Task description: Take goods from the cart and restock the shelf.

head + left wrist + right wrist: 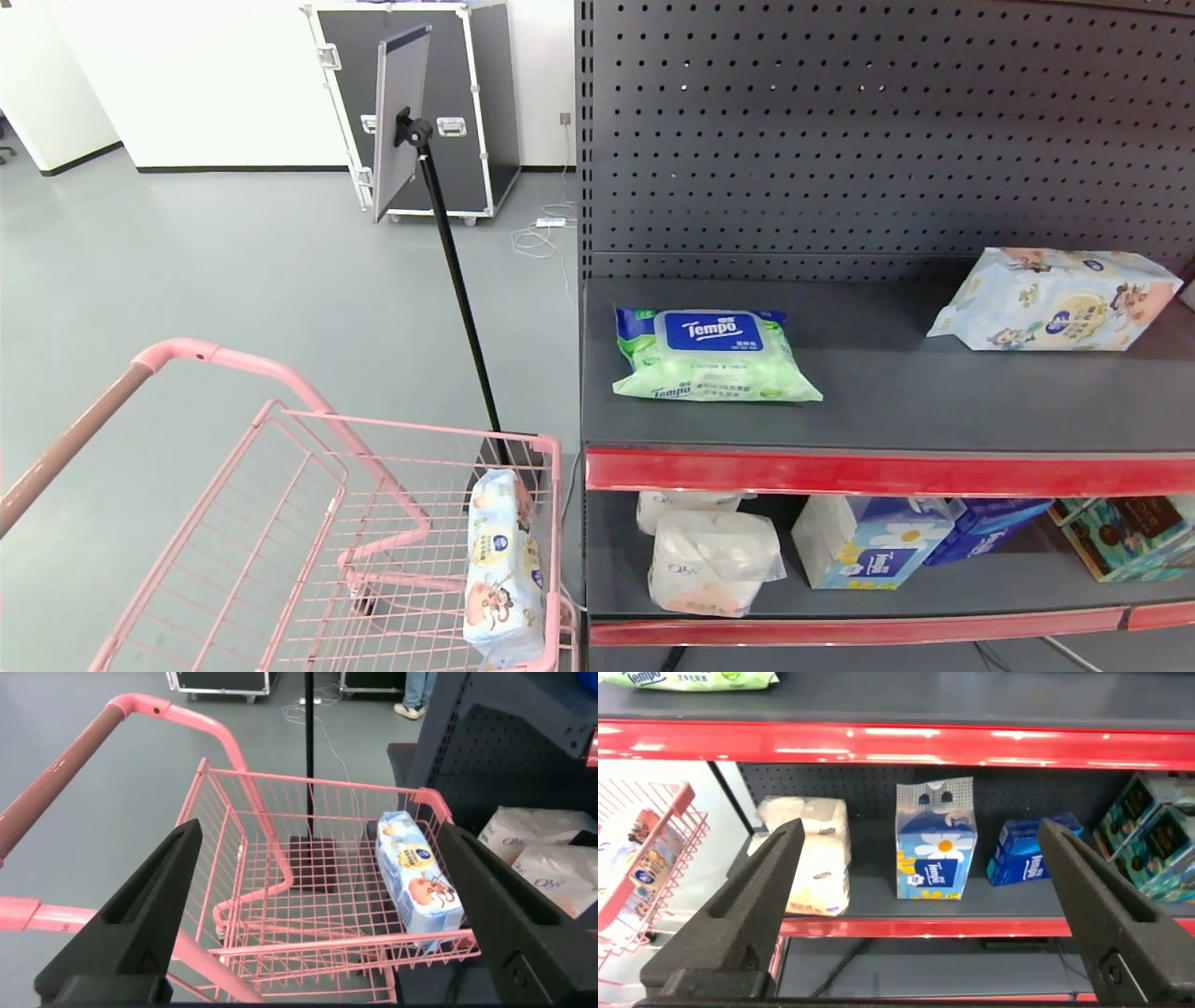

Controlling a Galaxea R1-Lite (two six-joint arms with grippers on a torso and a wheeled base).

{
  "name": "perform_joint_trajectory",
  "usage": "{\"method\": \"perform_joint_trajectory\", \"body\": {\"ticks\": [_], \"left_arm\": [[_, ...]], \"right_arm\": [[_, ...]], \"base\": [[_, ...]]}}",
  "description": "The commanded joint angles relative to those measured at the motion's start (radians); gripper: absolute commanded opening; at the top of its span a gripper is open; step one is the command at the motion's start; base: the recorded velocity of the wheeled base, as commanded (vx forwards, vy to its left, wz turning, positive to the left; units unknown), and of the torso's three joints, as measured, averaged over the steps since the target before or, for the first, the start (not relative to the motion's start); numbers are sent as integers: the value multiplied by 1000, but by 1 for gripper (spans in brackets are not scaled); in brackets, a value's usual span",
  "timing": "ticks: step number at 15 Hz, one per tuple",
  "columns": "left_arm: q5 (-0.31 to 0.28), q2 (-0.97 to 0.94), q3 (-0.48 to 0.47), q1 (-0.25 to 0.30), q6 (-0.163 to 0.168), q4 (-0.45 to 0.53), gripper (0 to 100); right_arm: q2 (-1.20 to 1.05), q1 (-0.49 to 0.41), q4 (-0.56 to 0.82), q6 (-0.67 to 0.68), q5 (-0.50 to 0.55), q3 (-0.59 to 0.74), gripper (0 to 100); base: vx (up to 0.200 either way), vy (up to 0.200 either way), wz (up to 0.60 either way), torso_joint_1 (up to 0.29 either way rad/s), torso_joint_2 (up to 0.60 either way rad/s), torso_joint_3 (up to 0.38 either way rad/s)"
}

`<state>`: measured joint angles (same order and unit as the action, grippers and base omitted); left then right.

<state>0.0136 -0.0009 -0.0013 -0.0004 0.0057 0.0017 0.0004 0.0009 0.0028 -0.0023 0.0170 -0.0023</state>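
The left gripper (320, 833) is held spread wide with nothing gripped, above the pink cart (308, 786). Ahead of and below it, a cartoon-printed tissue pack (418, 882) is seen on its edge against the cart wall on the shelf side (nearer that finger than the other). The right gripper (922, 826) is likewise released and empty, faced toward the lower tier of the shelf (896, 745). A blue-and-white tissue box (936, 845) is framed straight ahead between its fingers, with a white roll pack (817, 854) toward the cart side and a blue pack (1032, 854) toward the other. Higher up, a green wipes pack (714, 355) and a second cartoon pack (1055, 299) are laid on the upper tier.
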Motion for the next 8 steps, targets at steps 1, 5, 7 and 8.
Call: {"method": "perform_joint_trajectory", "body": {"ticks": [1,5,7,8], "left_arm": [[0,1,0,0,0,0,100],[0,1,0,0,0,0,100],[0,1,0,0,0,0,100],[0,1,0,0,0,0,100]], "right_arm": [[0,1,0,1,0,1,100],[0,1,0,1,1,-1,100],[0,1,0,1,1,-1,100],[0,1,0,1,1,-1,100]], "base": [[0,0,0,0,0,0],[0,0,0,-14,34,25],[0,0,0,-117,315,188],[0,0,0,-134,364,212]]}}
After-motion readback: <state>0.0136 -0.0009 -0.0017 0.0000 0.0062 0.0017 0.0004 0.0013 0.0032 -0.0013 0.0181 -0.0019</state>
